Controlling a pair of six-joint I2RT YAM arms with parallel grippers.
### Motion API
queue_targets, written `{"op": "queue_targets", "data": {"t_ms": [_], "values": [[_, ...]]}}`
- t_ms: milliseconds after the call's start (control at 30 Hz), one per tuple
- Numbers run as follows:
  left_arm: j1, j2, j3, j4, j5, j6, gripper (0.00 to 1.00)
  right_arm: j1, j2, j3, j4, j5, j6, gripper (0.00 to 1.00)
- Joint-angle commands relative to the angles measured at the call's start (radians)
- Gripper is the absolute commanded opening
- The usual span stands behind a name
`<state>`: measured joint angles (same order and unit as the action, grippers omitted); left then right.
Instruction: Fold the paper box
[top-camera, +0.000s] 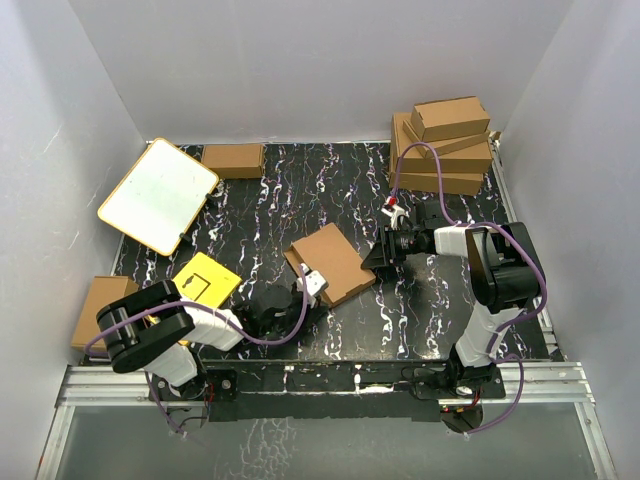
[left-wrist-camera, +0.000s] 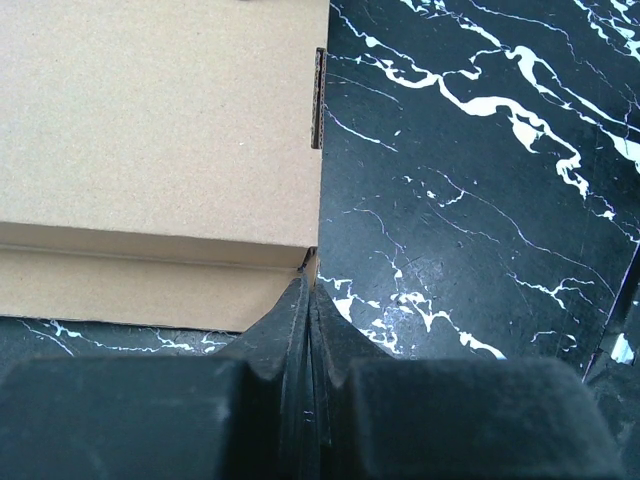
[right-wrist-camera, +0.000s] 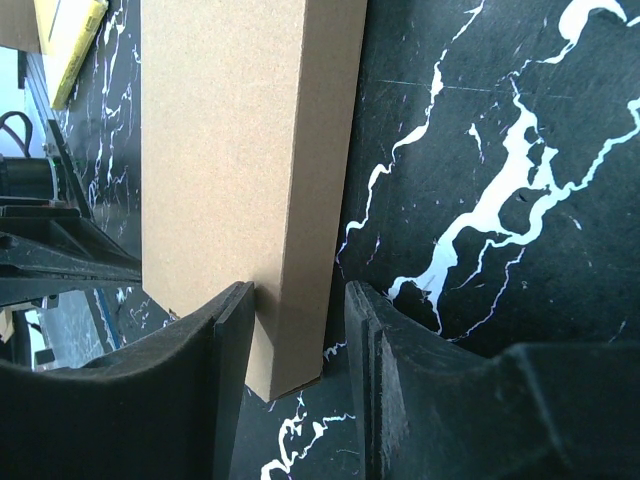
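Box: folded brown mailer box (top-camera: 331, 262), mid-mat.
R gripper (right-wrist-camera: 298, 330): pinching box's right edge.
L gripper (left-wrist-camera: 312, 300): pressed together, at box's near-left corner.
Risk: R grip is near a corner; box may pivot or slip.

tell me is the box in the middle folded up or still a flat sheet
Folded. The paper box reads as a closed thin rectangular box with a side wall, not a spread sheet; the right hand straddles one corner.

The paper box (top-camera: 331, 263), a closed flat mailer of plain brown cardboard, lies between both claws, its edge inside the right claw (right-wrist-camera: 298, 330).
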<state>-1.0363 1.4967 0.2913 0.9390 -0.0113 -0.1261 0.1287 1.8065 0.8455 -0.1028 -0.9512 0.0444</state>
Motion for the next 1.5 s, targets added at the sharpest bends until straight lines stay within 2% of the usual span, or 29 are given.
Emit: {"op": "queue_targets", "data": {"t_ms": [0,1467], "values": [[0.011,-0.034,-0.009,0.009,0.012,-0.018,0.0,-0.002,0.031,0.012,-0.003,0.092,-0.02,0.46],[0.059,-0.05,0.02,-0.016,0.046,-0.118,0.0,-0.001,0.033,0.015,-0.006,0.09,-0.022,0.45]]}}
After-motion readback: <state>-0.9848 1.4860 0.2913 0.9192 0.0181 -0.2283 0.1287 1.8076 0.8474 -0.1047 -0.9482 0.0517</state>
